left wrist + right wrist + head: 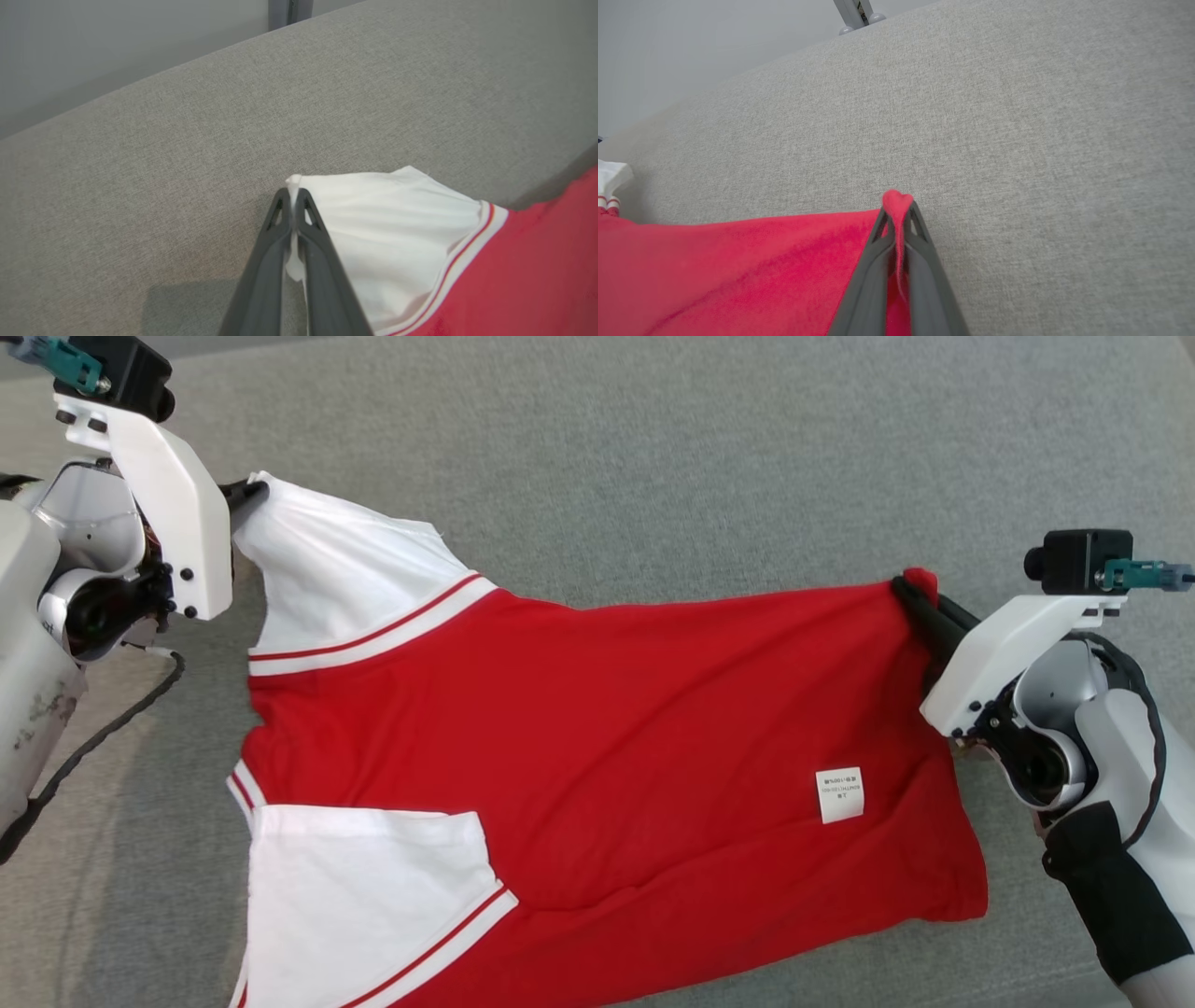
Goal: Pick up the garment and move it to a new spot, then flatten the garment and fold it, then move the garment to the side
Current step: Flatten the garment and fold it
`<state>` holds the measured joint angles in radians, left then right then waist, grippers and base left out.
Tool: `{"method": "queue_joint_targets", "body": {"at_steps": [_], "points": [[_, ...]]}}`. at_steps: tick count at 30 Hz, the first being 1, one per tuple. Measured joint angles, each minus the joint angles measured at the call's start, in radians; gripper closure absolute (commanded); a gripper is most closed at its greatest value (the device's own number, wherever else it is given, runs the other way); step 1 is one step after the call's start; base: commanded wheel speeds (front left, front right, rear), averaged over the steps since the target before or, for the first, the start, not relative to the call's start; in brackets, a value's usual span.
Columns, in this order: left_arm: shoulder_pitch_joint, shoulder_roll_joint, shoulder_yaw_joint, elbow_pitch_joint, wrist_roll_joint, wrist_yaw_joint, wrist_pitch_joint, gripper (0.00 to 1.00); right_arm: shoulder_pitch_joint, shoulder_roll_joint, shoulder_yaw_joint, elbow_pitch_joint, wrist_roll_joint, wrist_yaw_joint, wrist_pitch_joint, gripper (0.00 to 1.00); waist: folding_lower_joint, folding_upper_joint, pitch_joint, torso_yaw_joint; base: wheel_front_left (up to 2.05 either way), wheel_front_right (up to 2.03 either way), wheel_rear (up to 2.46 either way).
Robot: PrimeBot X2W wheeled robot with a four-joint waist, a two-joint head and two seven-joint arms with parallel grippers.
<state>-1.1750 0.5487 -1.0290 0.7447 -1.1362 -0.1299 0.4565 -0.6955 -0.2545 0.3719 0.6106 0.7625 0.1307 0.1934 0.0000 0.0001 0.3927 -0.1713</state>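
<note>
The red T-shirt [607, 737] with white, red-striped sleeves lies spread across the grey woven fabric surface [653, 448], with a small white care label [839, 794] showing near its hem. The left gripper [245, 493] pinches its two dark fingers tight on the tip of the far white sleeve [387, 210]. The right gripper [913, 590] clamps a nub of red cloth at the far hem corner. Both held corners look lifted, and the edge between them is taut. To do this well, the arms should rise together and hold that edge level, so the body drapes without twisting. The near edge runs off the head view, so its lay is hard to judge. Beyond the surface's rim stand a pale wall and a grey metal post [289, 9].
</note>
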Motion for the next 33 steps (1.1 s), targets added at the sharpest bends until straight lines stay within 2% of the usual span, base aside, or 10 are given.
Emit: {"method": "queue_joint_targets", "body": {"at_steps": [6, 12, 18, 27, 33], "points": [[0.042, 0.011, -0.021, -0.058, -0.038, 0.0, -0.007, 1.0, 0.026, -0.009, 0.007, 0.001, -0.005, 0.0, 0.039, 1.0, 0.0, 0.0, -0.065, 0.024, 0.0, 0.0, 0.0], [0.103, 0.045, -0.059, -0.189, -0.15, 0.0, 0.149, 1.0, 0.077, -0.07, 0.041, -0.029, 0.006, 0.0, 0.128, 1.0, 0.0, 0.0, -0.147, 0.053, 0.0, 0.0, 0.0], [0.155, 0.106, -0.079, -0.318, -0.275, 0.001, 0.332, 1.0, 0.111, -0.125, 0.071, -0.074, 0.024, 0.0, 0.21, 1.0, 0.0, 0.0, -0.21, 0.075, 0.0, 0.0, 0.0], [0.216, 0.175, -0.1, -0.493, -0.367, 0.08, 0.468, 1.0, 0.113, -0.189, 0.14, -0.13, 0.052, 0.0, 0.282, 1.0, 0.0, 0.0, -0.232, 0.092, 0.0, 0.0, 0.0], [0.245, 0.203, -0.109, -0.58, -0.397, 0.118, 0.509, 1.0, 0.111, -0.24, 0.193, -0.163, 0.097, 0.0, 0.336, 1.0, 0.0, 0.0, -0.231, 0.103, 0.0, 0.0, 0.0]]}}
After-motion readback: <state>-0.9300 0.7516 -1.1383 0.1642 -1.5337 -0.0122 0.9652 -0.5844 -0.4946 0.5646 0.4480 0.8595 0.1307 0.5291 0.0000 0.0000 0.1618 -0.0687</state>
